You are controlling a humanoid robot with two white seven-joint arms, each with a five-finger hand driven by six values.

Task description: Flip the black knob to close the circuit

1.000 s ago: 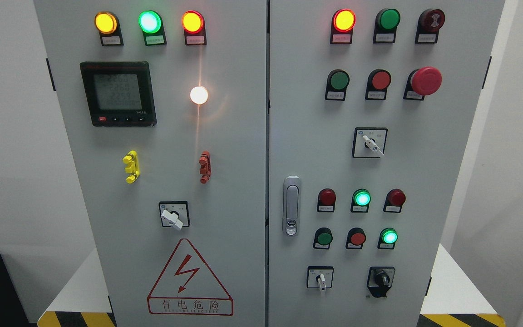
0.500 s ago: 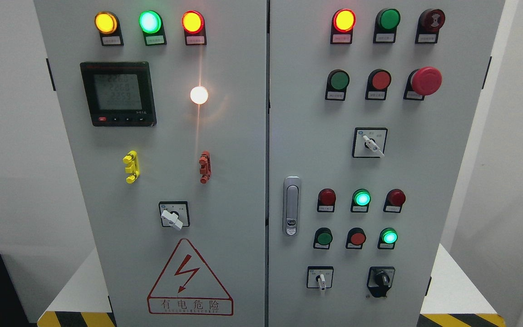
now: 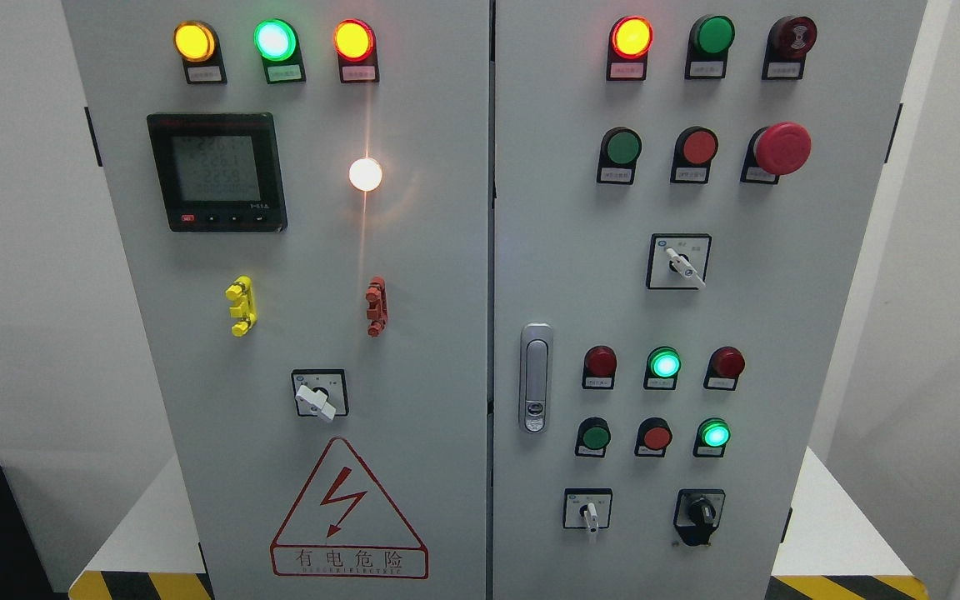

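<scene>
The black knob [image 3: 699, 515] sits on a light grey plate at the lower right of the grey cabinet's right door [image 3: 563, 250]. Its handle points roughly down and slightly left. Neither of my hands nor arms shows in the head view.
White-handled rotary switches sit on the doors: one [image 3: 588, 511] left of the black knob, one [image 3: 680, 262] higher up, one [image 3: 318, 397] on the left door. Lit indicator lamps, push buttons, a red mushroom stop button [image 3: 782, 148], a door latch [image 3: 535, 377] and a meter display [image 3: 217, 171] fill the panel.
Only the digits on the meter display differ. Nothing else has moved.
</scene>
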